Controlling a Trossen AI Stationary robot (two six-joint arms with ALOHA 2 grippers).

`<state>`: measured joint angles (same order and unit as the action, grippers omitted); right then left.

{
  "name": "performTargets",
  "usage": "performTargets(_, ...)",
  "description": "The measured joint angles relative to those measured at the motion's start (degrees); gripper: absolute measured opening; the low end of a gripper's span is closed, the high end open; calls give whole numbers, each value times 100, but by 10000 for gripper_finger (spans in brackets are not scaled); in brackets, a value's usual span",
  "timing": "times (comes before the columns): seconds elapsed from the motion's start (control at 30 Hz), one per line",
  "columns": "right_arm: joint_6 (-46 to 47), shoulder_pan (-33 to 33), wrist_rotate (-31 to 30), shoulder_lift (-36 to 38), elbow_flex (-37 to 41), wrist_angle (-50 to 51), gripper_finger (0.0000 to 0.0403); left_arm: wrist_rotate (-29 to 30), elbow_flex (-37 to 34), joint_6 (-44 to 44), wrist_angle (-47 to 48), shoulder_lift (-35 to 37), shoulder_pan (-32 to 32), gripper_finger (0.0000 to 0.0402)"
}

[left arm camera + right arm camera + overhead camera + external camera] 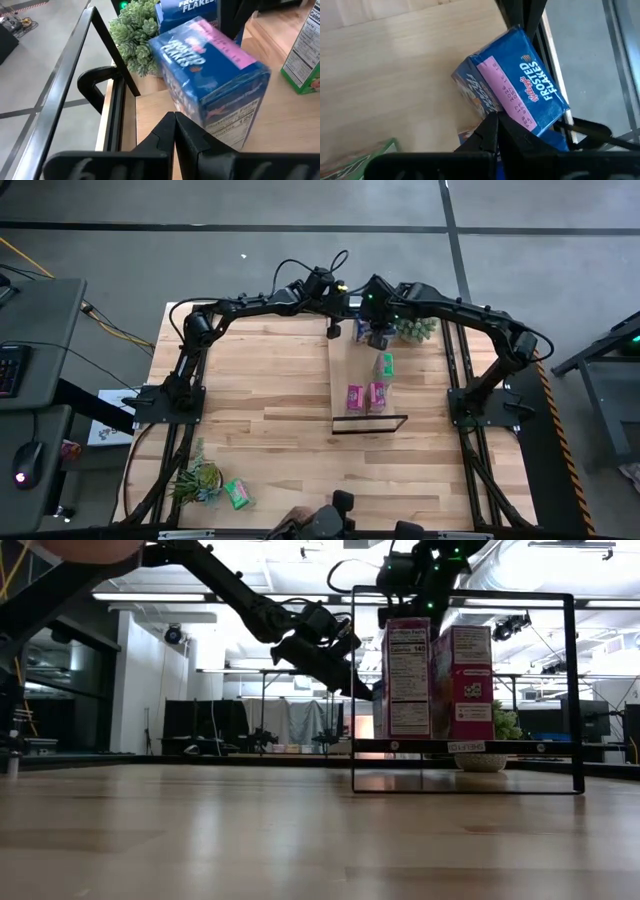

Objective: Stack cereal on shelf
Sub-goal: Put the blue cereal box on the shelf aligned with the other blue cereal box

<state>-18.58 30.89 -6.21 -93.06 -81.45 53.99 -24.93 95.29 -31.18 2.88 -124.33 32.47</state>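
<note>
Both grippers crowded at the shelf's (pixel 342 370) top-centre end.
Left gripper (pixel 174 131) and right gripper (pixel 498 131) are seen pressed together, empty, beside the blue box (pixel 210 82); open tabletop (pixel 260 380) lies left.

The high view looked straight down on the whole table (pixel 270 390) from well above, while the low view sat at tabletop height, facing level across the wood toward the shelf (pixel 465 745) and room behind. Both wrist views looked from very close at the same blue cereal box (pixel 210 85) (pixel 512 82), from different sides.
</note>
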Motion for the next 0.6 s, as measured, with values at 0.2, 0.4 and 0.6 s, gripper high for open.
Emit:
performTargets(0.2, 6, 0, -1, 0, 4, 198, 0, -16, 0, 2, 272, 60, 18, 0)
performTargets(0.4, -89, -2, -142, 0, 8, 159, 0, -38, 2, 48, 598, 205, 19, 0)
performTargets(0.6, -100, 0, -318, 0, 9, 101, 0, -93, 2, 128, 749, 243, -37, 0)
